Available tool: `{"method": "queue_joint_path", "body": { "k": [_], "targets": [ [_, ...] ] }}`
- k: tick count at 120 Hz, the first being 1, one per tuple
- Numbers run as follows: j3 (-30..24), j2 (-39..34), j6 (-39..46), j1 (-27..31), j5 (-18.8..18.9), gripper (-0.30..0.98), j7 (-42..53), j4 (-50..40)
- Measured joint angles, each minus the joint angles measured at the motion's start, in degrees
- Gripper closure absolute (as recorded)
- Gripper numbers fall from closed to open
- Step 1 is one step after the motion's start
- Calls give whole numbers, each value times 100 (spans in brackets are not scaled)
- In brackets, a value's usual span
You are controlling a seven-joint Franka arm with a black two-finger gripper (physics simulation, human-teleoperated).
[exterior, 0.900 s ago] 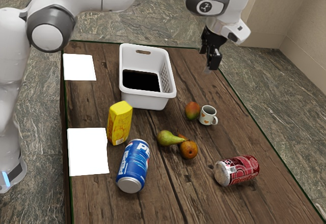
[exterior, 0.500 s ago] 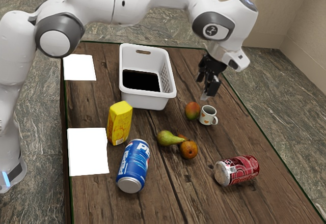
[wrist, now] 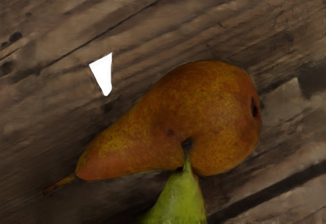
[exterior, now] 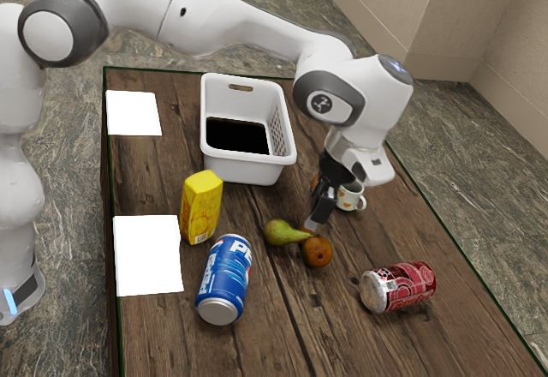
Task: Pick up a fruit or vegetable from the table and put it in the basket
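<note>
Exterior view: brown pear (exterior: 318,254) just below the gripper (exterior: 313,224) — parted or closed, I can't say.

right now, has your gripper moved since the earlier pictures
Yes: judged against the unmoved mug, my gripper has come down and toward the exterior view's left, to just above the brown pear.

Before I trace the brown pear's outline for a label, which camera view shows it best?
The wrist view: the brown pear looms large there, stem to base, only the green pear's stem end overlapping it. The exterior view shows its rounded end, small, the neck largely hidden.
</note>
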Motion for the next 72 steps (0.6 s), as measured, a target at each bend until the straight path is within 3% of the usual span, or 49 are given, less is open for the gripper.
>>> {"method": "queue_joint_path", "body": {
  "k": [8, 17, 72],
  "targets": [
    [-519, -375, 66, 607, -65, 0, 45, -383],
    [-723, -517, 120, 885, -115, 0, 90, -752],
    [-821, -268, 240, 985, -201, 0, 271, -1133]
  ]
}}
